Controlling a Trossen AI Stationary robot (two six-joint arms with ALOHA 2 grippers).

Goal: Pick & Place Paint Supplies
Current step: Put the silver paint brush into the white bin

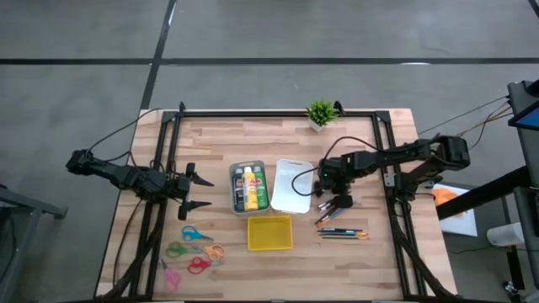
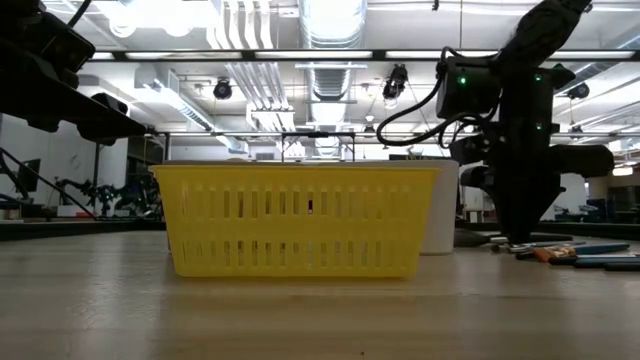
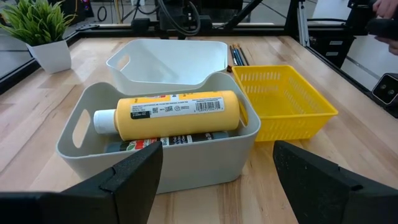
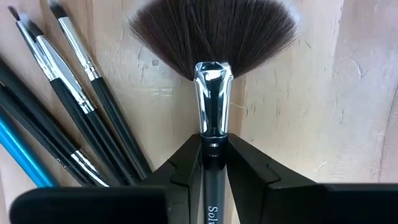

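A fan brush (image 4: 211, 37) with a dark handle and a silver ferrule lies on the wood at the table's right. My right gripper (image 4: 213, 163) (image 1: 337, 202) is shut on it from above. Thin dark-handled brushes (image 4: 74, 106) and a blue pencil (image 4: 25, 155) lie beside it, and more pencils (image 1: 344, 233) lie nearer the front edge. A yellow paint bottle (image 3: 177, 112) lies on its side on other bottles in the grey bin (image 1: 250, 187). My left gripper (image 3: 217, 180) (image 1: 198, 190) waits open, left of that bin. My right gripper pinches the fan brush's dark handle (image 4: 213, 152) just behind the silver ferrule, between its two fingers (image 4: 255, 171). The fingers point down from above, one on each side of the handle. The brush lies flat along the wood; it is not lifted yet.
A white bin (image 1: 293, 185) stands right of the grey bin. A yellow basket (image 1: 269, 233) sits in front of both. Several coloured scissors (image 1: 195, 251) lie at the front left. A small potted plant (image 1: 320, 114) stands at the far edge.
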